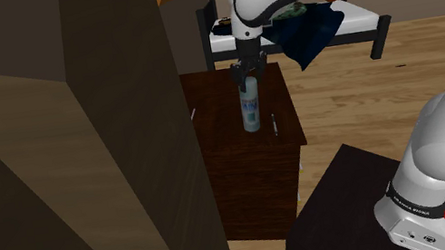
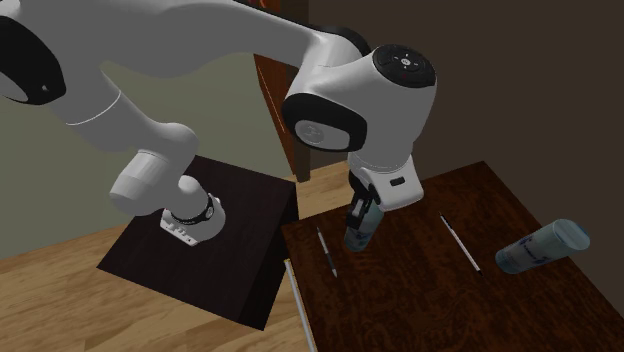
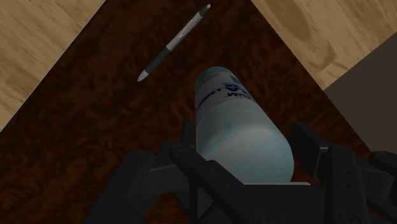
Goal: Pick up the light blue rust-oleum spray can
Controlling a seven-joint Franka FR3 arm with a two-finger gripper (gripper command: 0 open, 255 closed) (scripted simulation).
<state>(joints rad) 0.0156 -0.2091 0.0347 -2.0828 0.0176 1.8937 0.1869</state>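
Black gripper sits around the top of an upright pale blue spray can; whether it pinches or merely straddles the can cannot be told. The smooth cylinder stands on a dark, grained wooden table, a slim pen lying near

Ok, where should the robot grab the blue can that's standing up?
Around its upper body, coming straight down from above. The spray can stands upright on the table, so its round sides are free all around, and the gripper sits right at its top.
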